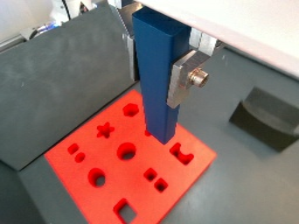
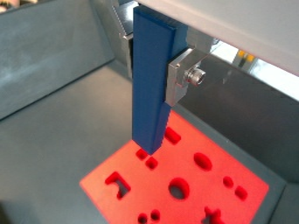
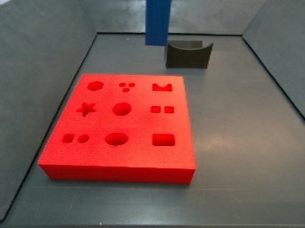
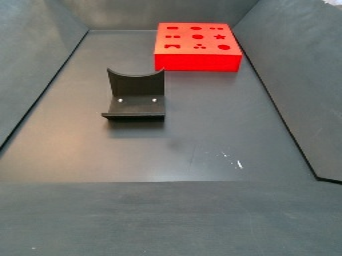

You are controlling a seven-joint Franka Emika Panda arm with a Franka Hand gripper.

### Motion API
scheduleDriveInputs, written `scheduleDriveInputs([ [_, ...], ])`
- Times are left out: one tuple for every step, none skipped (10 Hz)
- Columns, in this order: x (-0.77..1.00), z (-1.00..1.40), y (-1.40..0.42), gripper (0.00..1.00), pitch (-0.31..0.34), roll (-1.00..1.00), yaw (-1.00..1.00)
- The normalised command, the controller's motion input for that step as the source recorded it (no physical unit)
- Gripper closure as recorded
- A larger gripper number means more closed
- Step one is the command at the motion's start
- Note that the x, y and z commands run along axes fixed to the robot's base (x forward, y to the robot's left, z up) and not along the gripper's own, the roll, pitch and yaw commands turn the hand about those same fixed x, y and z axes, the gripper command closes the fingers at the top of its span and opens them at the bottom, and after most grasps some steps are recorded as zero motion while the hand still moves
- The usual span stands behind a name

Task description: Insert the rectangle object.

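Note:
My gripper (image 1: pixel 159 77) is shut on the rectangle object (image 1: pixel 162 114), a tall plain blue bar held upright between the silver fingers (image 1: pixel 184 80). It shows the same way in both wrist views, gripper (image 2: pixel 152 72) and bar (image 2: pixel 146 114). The bar's lower end hangs free above the red foam block (image 1: pixel 128 175) with its shaped holes, apart from it. In a side view only the bar's lower part (image 3: pixel 158 22) shows, above and behind the block (image 3: pixel 137 125); the gripper is out of that frame. The block also shows in the wrist view (image 2: pixel 205 179) and far off in a side view (image 4: pixel 198 58).
The dark fixture (image 3: pixel 187 53) stands on the grey floor behind the red block, also seen in a side view (image 4: pixel 134 97) and a wrist view (image 1: pixel 268 118). Grey walls (image 3: pixel 48 53) enclose the floor on the sides.

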Motion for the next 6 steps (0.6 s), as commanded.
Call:
scheduleDriveInputs([
  [0.58,-0.35,-0.31,1.00,-0.054,-0.33,-0.07],
  [0.00,0.00,-0.10,1.00,0.001,0.06,0.00],
  [0.00,-0.21,-0.06,1.00,-0.027,0.08,0.05],
  [0.00,-0.26,-0.08,1.00,-0.176,0.44,0.35],
  [0.30,-0.36,-0.30,1.00,-0.147,0.40,0.15],
  [0.28,-0.60,-0.45,1.00,-0.159,0.28,0.23],
])
